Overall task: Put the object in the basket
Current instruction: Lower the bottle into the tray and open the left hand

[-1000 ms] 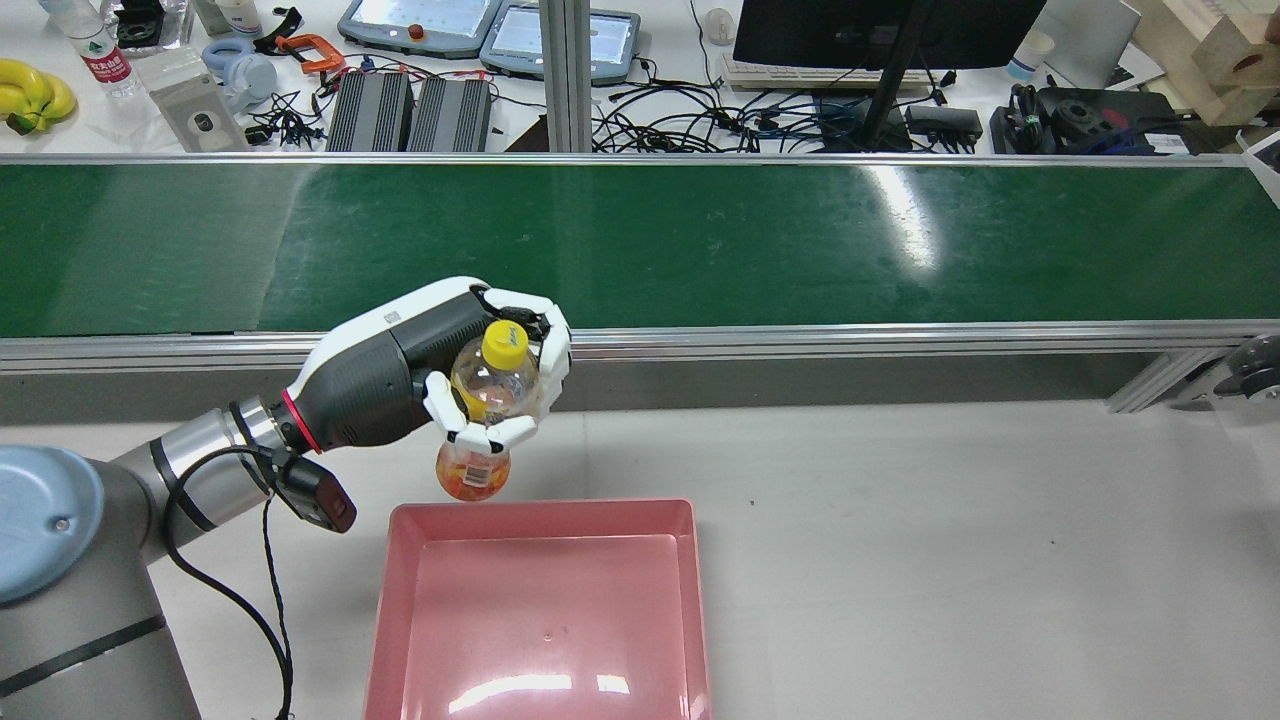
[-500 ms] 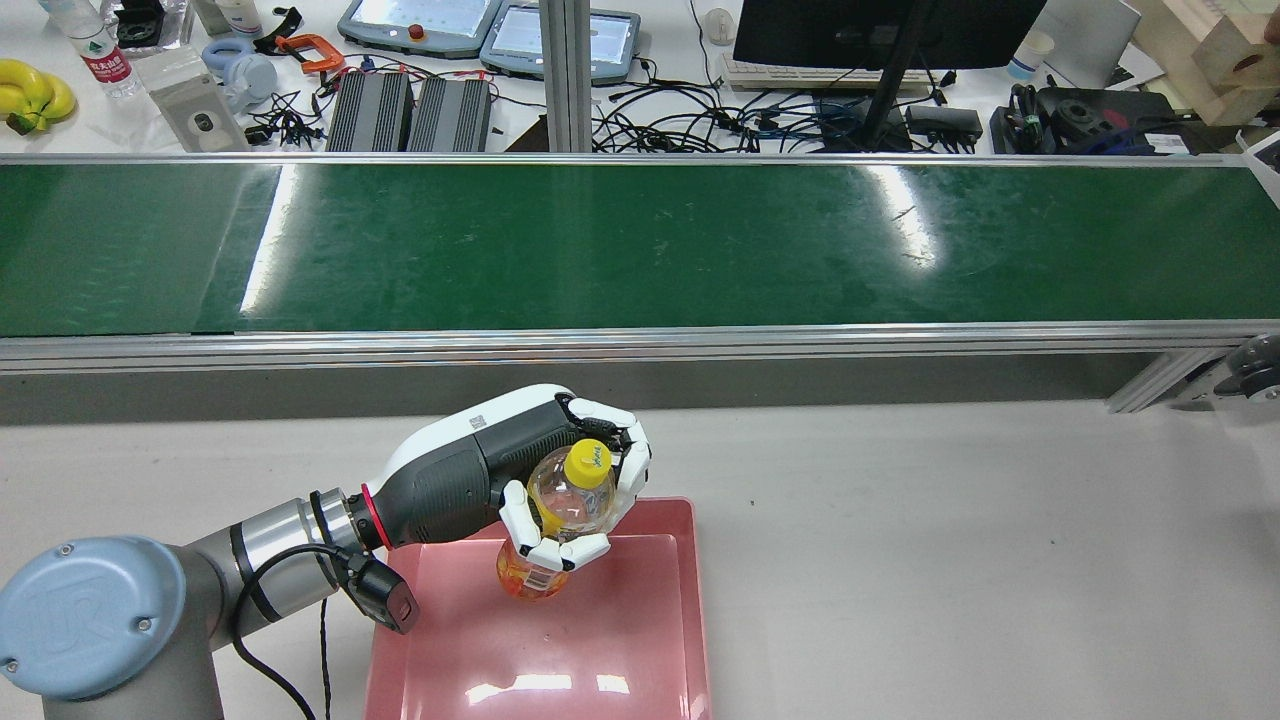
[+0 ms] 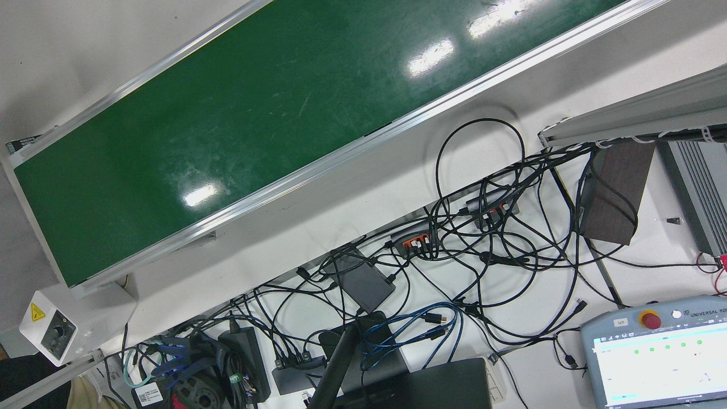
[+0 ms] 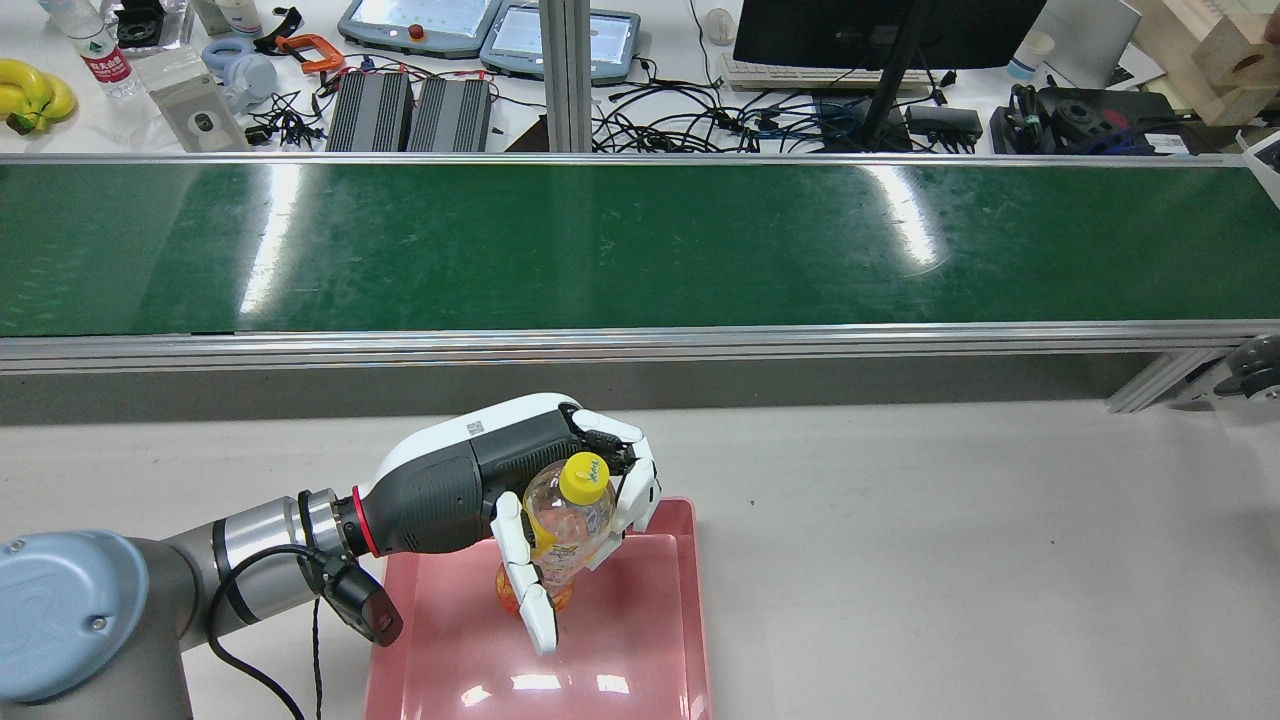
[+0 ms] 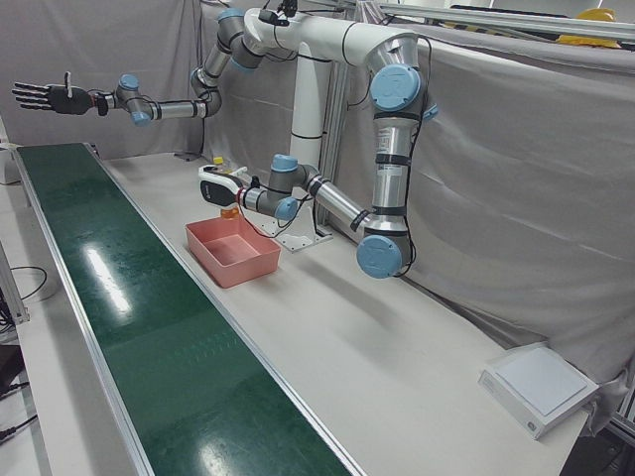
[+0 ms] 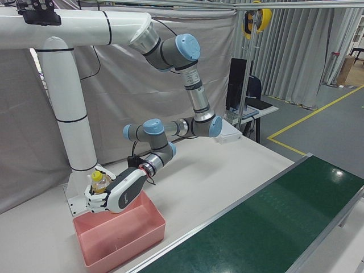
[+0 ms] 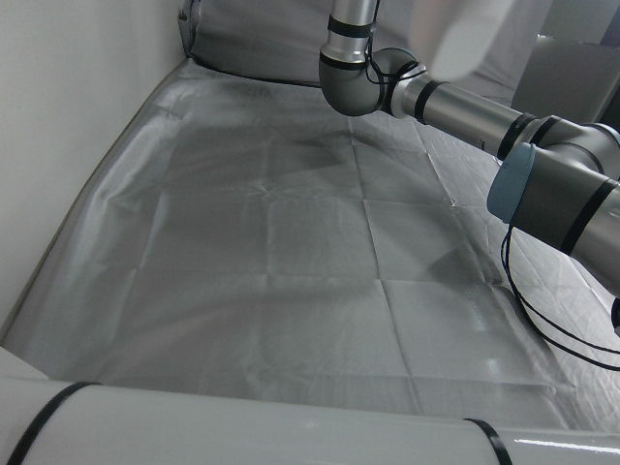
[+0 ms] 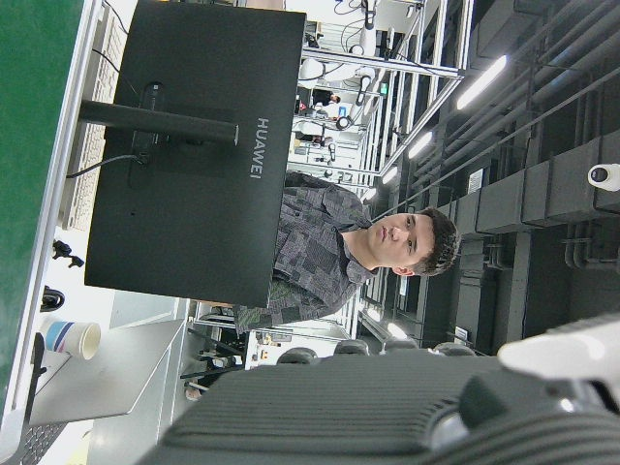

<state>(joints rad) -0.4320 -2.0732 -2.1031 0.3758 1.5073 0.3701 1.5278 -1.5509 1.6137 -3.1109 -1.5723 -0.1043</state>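
My left hand (image 4: 520, 480), glossy white-and-grey shell, grips the clear plastic bottle (image 4: 568, 515) by its yellow-capped top, orange base hanging below the palm inside the smooth pink basket (image 4: 670, 640). Can't tell if it touches the floor; the basket's near edge is cropped. Right hand (image 5: 40, 96) is splayed and empty.

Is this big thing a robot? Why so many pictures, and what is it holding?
Yes, it is a robot with two long arms, each ending in a hand with fingers. The pictures come from cameras placed around it: one behind, some in front, one on each hand. From behind you see the left hand curled around a bottle with a yellow cap, over a pink basket on a grey table. Beyond runs a green belt. The right hand is stretched out, open, holding nothing.
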